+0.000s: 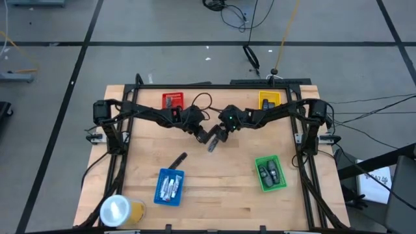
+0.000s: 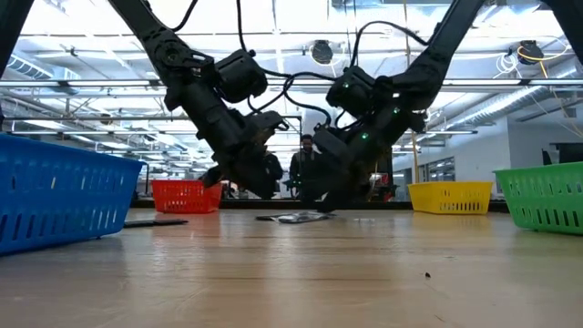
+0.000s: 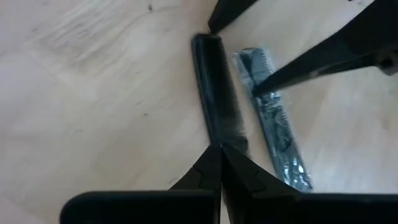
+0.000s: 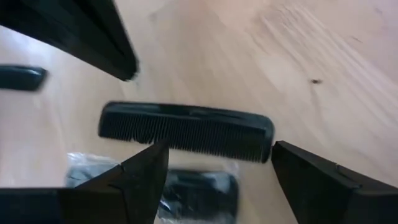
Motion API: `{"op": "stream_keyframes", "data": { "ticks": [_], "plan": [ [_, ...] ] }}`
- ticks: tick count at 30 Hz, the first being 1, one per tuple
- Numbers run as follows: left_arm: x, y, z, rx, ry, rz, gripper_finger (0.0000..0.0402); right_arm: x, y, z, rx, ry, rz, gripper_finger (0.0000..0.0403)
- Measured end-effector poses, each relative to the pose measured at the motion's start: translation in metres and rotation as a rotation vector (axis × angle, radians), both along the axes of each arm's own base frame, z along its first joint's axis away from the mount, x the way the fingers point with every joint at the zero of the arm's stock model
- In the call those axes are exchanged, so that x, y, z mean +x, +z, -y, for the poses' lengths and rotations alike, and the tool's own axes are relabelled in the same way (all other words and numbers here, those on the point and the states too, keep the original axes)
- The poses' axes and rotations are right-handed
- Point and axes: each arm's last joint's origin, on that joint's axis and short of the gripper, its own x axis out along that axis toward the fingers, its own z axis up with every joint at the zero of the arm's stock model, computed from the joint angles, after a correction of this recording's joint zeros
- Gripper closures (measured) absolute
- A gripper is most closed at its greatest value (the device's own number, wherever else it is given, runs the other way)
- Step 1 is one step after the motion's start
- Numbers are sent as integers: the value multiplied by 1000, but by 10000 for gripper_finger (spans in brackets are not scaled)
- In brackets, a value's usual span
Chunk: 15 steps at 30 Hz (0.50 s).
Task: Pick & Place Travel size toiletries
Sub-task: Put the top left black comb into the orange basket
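A bare black comb [image 3: 217, 93] lies flat on the wood next to a second comb in a clear wrapper [image 3: 273, 124], mid-table [image 1: 212, 144]. My left gripper [image 3: 219, 149] is shut, its tips at the bare comb's near end. My right gripper [image 4: 221, 146] is open and faces it from the other side. The bare comb [image 4: 186, 130] lies crosswise just beyond its fingers, and the wrapped comb [image 4: 186, 190] lies below them. A slim dark stick [image 1: 177, 159] rests on the table nearer the front. White tubes lie in the blue tray [image 1: 170, 187], and dark oval pieces in the green tray [image 1: 270, 172]. My left gripper has its shut fingertips [image 3: 214, 163] over the bare comb's near end [image 3: 231, 138], pointing along the comb and slanting down. I cannot tell whether they touch it. The comb lies on the table.
A red tray [image 1: 173, 101] and a yellow tray [image 1: 269, 99] stand at the far edge. A yellowish roll with a white top [image 1: 120, 210] sits at the near left corner. Bare wood lies between the blue and green trays. A person [image 2: 307, 155] stands far behind the table.
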Motion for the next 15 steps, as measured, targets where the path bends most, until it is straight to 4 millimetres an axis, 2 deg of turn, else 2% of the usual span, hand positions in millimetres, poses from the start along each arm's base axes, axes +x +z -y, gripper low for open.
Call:
{"op": "stream_keyframes", "data": {
  "ticks": [3,6,10,15],
  "plan": [
    [-1,-6,0,-8,-3,-35,394,6,-10,-3,36,23,33,132],
    [0,-21,3,-59,-23,-80,388,9,-17,-5,48,46,38,133],
    [7,-37,8,-126,-71,-76,390,10,-18,-8,47,59,37,133],
    [12,-43,12,-148,-91,-36,399,9,-10,-11,39,80,50,133]
  ]
}}
